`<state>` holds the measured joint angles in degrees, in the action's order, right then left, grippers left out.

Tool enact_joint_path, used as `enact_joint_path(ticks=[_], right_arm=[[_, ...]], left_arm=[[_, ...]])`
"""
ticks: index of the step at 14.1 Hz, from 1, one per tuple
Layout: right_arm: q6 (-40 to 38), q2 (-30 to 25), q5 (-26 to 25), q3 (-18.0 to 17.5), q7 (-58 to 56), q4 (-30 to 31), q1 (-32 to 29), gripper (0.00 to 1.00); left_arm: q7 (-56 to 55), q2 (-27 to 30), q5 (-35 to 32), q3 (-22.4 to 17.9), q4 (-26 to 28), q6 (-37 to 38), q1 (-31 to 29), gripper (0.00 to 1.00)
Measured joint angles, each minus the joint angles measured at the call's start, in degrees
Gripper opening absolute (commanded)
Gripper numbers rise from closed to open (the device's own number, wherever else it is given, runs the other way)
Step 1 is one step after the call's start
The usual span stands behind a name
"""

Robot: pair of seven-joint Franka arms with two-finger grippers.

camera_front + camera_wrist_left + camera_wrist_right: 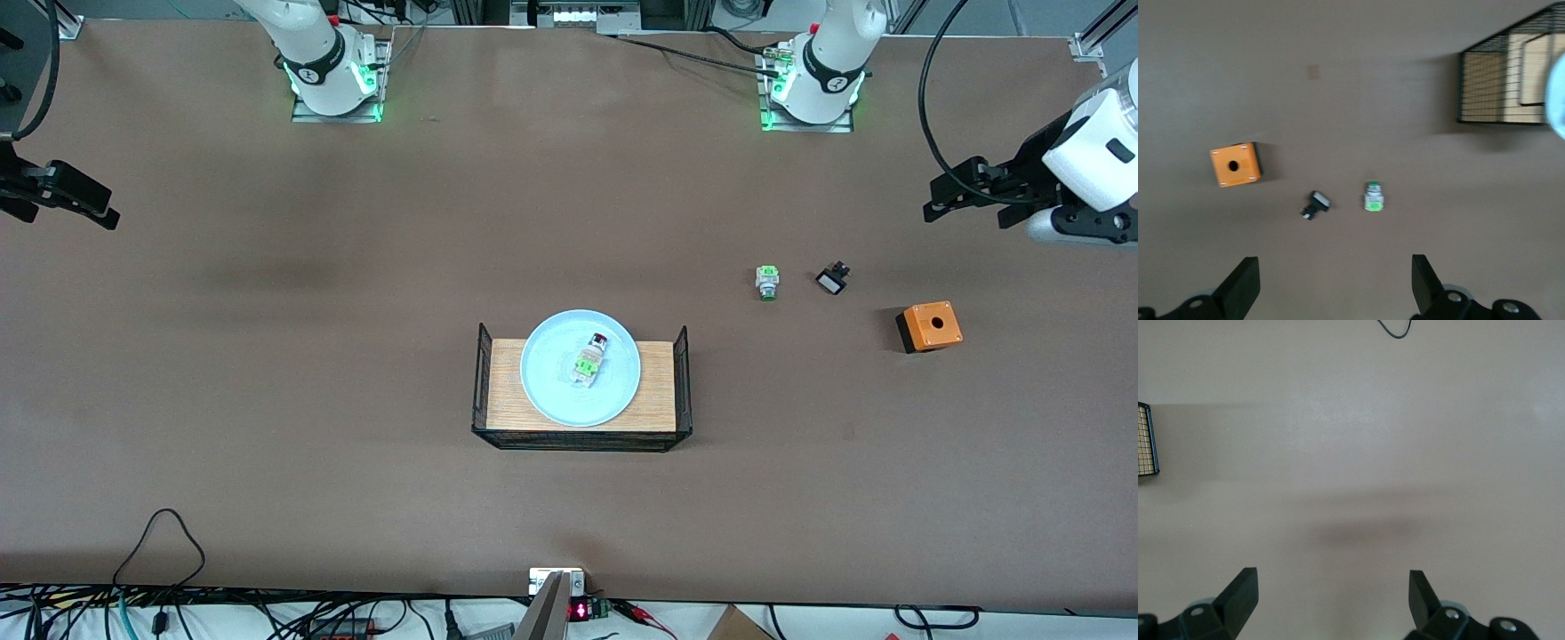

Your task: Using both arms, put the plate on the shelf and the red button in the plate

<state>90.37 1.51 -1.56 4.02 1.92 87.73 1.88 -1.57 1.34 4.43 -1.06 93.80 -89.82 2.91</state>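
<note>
Left gripper (933,203): fingers (1241,283) spread wide and empty, raised over the surface (267,400) at the left arm's end. Right gripper (102,213): fingers (1238,590) equally wide and empty, over bare surface at the right arm's end. The left arm is moving; the right arm waits. The plate (542,391) rests on the wooden tray (658,391); the red button (590,357) lies on it. The plate is probably rigid, glossy, slippery and breakable: grip its rim. The button appears light and hard: grip its white-green body.

The plate (551,391) looks glossy and smooth — pale-blue glaze; the rack (582,436) is black wire mesh with a wood-grain board; the bench (267,400) is matt brown.
</note>
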Motion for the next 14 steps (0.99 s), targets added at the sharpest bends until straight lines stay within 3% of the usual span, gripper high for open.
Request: enact_joint_path(ticks=[4, 14], right_arm=[[0.0, 0.0, 0.0, 0.0, 0.0, 0.0, 0.0, 1.0], [0.0, 0.0, 0.0, 0.0, 0.0, 0.0, 0.0, 1.0]], left_arm=[[0.0, 4.1, -2.3, 0.2, 6.0, -1.0, -0.4, 1.0], [0.0, 4.2, -3.2, 0.4, 5.5, 1.3, -0.4, 1.0]])
